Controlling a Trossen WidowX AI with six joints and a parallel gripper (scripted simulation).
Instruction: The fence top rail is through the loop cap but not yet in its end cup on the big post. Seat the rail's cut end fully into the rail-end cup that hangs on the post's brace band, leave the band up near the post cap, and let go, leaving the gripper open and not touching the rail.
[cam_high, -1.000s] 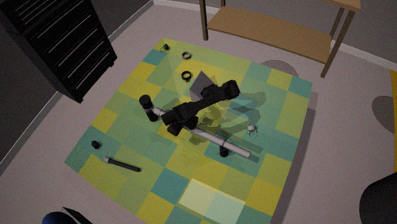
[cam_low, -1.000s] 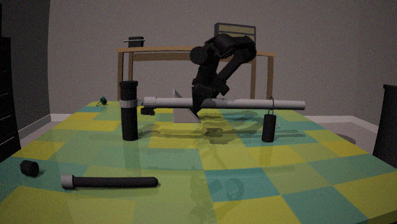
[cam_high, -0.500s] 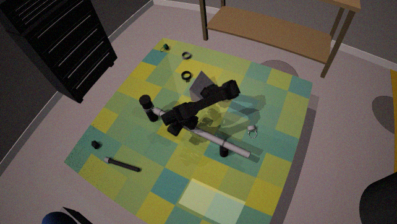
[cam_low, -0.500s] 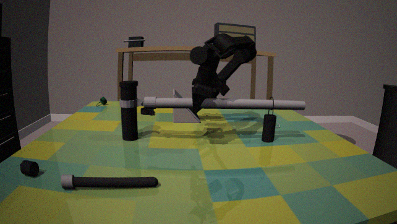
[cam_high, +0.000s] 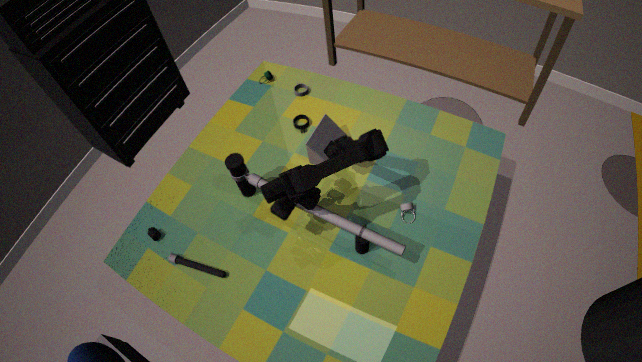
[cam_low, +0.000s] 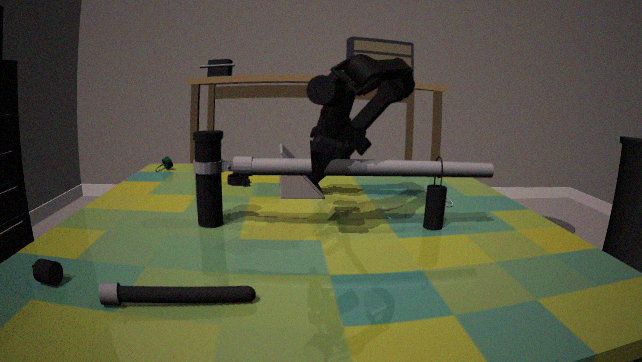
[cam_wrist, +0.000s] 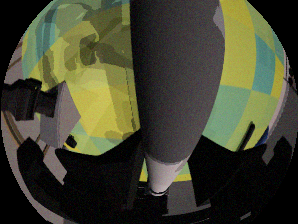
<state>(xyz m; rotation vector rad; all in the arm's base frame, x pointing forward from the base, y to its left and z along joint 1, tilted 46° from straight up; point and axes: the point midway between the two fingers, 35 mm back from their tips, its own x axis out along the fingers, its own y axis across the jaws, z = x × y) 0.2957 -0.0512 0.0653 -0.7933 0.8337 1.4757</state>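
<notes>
While the black parallel-jaw gripper (cam_low: 320, 172) is clamped on the long grey metal top rail (cam_low: 380, 167), that rail lies level above the yellow-and-green chequered mat (cam_low: 450, 300), carried at one side by the thin wire loop cap (cam_low: 440, 167) on the short black post (cam_low: 434, 206). Its cut end (cam_low: 239, 165) sits close beside the tall black post (cam_low: 208, 177), just short of the grey brace band (cam_low: 206, 167); the small end cup between them is too small to read clearly, so whether the end has entered it I cannot tell.

The rail looks rigid and smooth, likely to slide freely through the loop when pushed along its axis, but long enough to lever sideways if gripped off-centre. A hold near the post-side third, where the claw sits, seems sensible: close to the cup for aiming, with the loop steadying the far part.

The exterior view shows the heights: band high on the post just under its cap, rail level with it. The top view instead shows the rail's line running toward the tall post (cam_high: 239, 174) and the arm (cam_high: 345, 155) crossing it. The wrist view gives the rail's rounded body (cam_wrist: 174, 83) down the middle of the frame, the mat on both sides, with dark finger shapes at the bottom.
</notes>
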